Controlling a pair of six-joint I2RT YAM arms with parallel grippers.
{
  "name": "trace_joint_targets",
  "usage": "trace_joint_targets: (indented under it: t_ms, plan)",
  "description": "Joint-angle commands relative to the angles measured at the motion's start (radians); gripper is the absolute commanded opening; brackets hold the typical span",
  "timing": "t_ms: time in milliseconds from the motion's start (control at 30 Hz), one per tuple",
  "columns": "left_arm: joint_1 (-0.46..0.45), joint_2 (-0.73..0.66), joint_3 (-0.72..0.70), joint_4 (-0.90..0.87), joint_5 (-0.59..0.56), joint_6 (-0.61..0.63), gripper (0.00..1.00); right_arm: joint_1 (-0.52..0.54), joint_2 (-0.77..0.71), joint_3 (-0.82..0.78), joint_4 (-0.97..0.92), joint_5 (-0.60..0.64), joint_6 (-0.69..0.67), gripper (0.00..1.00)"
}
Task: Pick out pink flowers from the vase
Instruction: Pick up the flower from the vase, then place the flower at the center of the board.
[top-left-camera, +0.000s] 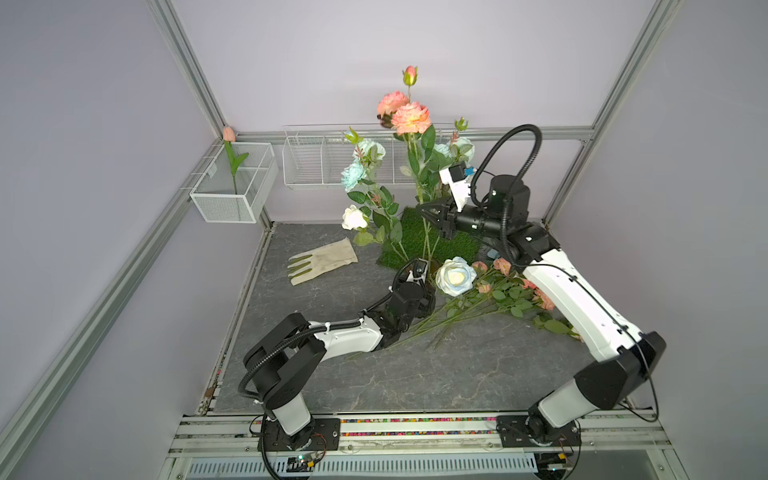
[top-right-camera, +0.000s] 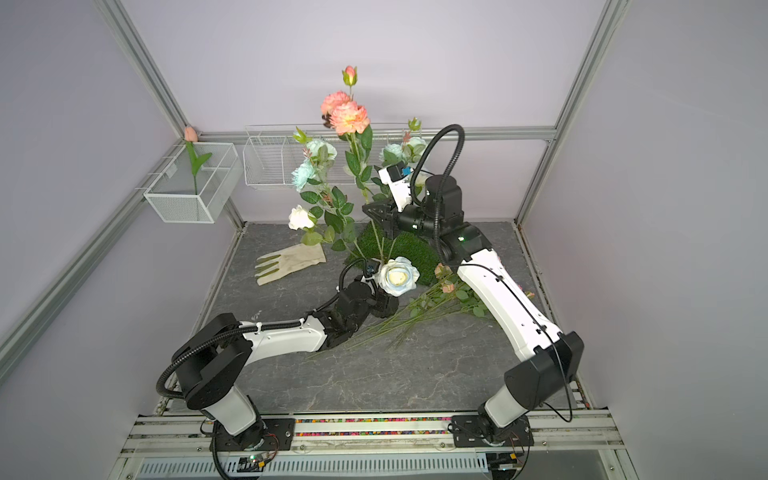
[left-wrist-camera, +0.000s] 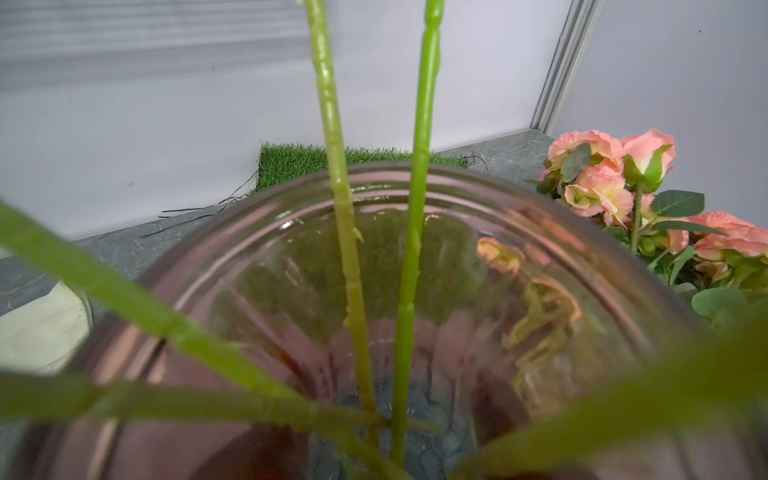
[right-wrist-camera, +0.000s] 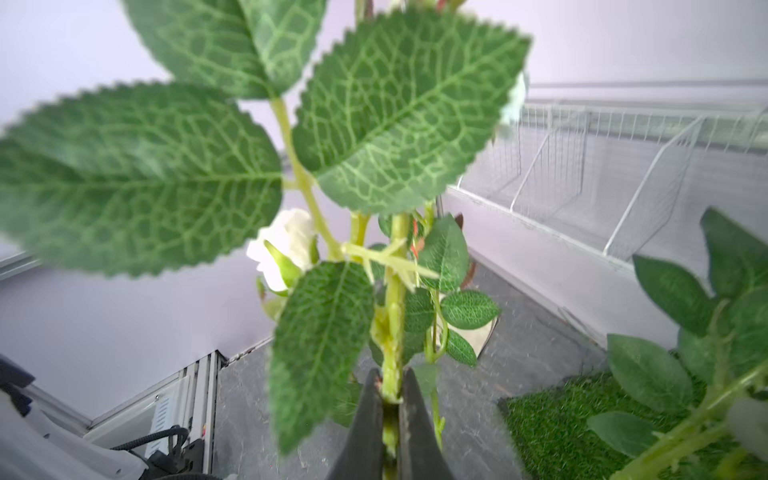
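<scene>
right gripper (right-wrist-camera: 390, 386) with jaws tight on a knobbly green stem (right-wrist-camera: 392, 316), left gripper (top-left-camera: 417, 297) snug around the ribbed glass vase (left-wrist-camera: 478, 195)

A robotics lab cell, I think: lilac walls (top-left-camera: 311, 62), aluminium frame (top-left-camera: 191, 66), two robot arms (top-left-camera: 353, 332) (top-left-camera: 582, 307) bolted to a rail (top-left-camera: 415, 427), wire baskets (top-left-camera: 311, 166) beyond the right gripper (top-left-camera: 424, 210).

We see pale lilac walls (top-left-camera: 498, 62) framed by aluminium posts (top-left-camera: 195, 75), a grey stone-patterned floor (top-left-camera: 415, 374), and a white wire basket (top-left-camera: 307, 166) hung on the back wall, evenly lit.
</scene>
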Motion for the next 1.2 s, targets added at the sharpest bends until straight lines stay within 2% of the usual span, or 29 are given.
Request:
trace_joint_targets:
  t_ms: [0,100,167,267,333,367,467,567,733,1000,1067,1167]
  plan:
    - [-0.003,0.065,-0.025,-0.195,0.049,-0.053,0.00,-0.004,-0.105,-0.043,0.004,0.143,-0.063,0.06]
    - [-0.001,0.062,-0.025,-0.193,0.040,-0.052,0.00,-0.040,-0.215,-0.092,-0.001,0.357,-0.075,0.06]
    - [-0.002,0.059,-0.027,-0.191,0.036,-0.048,0.00,-0.088,-0.288,-0.134,-0.012,0.523,-0.029,0.06]
    - [-0.002,0.055,-0.025,-0.190,0.029,-0.044,0.00,-0.212,-0.396,-0.231,-0.062,0.697,0.109,0.06]
    - [-0.001,0.053,-0.023,-0.190,0.029,-0.041,0.00,-0.304,-0.455,-0.318,-0.136,0.742,0.230,0.06]
    - [-0.002,0.052,-0.024,-0.189,0.029,-0.038,0.00,-0.359,-0.476,-0.365,-0.161,0.743,0.284,0.06]
    - [-0.003,0.051,-0.021,-0.191,0.026,-0.023,0.00,-0.453,-0.538,-0.564,-0.169,0.634,0.479,0.06]
    - [-0.003,0.050,-0.017,-0.193,0.023,-0.007,0.00,-0.466,-0.552,-0.771,-0.103,0.512,0.622,0.06]
    - [-0.004,0.049,-0.010,-0.196,0.027,0.002,0.00,-0.456,-0.516,-1.045,0.105,0.452,0.830,0.08]
    - [-0.003,0.046,0.000,-0.213,0.029,0.008,0.00,-0.433,-0.355,-1.136,0.326,0.493,0.955,0.12]
    - [-0.004,0.044,0.000,-0.213,0.028,0.013,0.00,-0.432,-0.294,-1.152,0.418,0.479,1.022,0.20]
    - [-0.003,0.043,0.003,-0.219,0.028,0.015,0.00,-0.431,-0.203,-1.154,0.546,0.428,1.110,0.46]
